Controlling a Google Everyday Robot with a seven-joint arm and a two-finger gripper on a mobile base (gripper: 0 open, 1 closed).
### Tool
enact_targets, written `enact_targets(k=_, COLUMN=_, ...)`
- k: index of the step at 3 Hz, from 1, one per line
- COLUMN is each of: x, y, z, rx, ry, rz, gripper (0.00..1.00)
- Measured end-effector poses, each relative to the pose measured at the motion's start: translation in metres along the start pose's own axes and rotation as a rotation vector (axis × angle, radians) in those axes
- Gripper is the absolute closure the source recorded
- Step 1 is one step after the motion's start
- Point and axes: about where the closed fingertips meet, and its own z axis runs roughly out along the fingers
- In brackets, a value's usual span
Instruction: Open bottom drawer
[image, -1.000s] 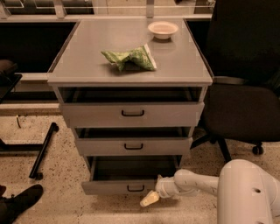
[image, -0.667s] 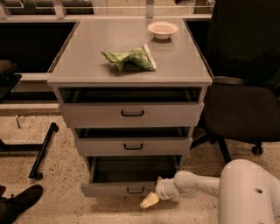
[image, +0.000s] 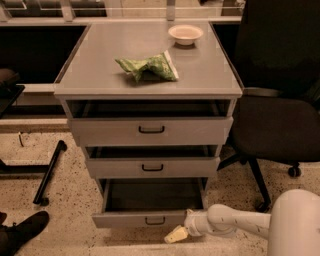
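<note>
the bottom drawer (image: 125, 219) has slid a touch further out and gapes wide near the floor, the gripper (image: 175, 234) just under its front's right end, wide open and not clamped, and the job looks all but done.

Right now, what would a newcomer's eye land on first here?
The bottom drawer stands pulled well out, dark inside showing, at the foot of the cabinet. The gripper sits low, beside the drawer front's right end. On top lie a crumpled green bag and a white bowl.
</note>
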Motion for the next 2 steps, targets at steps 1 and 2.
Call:
enact_targets(k=1, x=0.0, y=0.0, z=-0.001, rx=0.0, ry=0.0, rz=0.0, gripper=0.0)
enact_targets(k=2, x=-0.013, y=0.003, z=-0.007, rx=0.015, ry=-0.025, rz=-0.023, gripper=0.0)
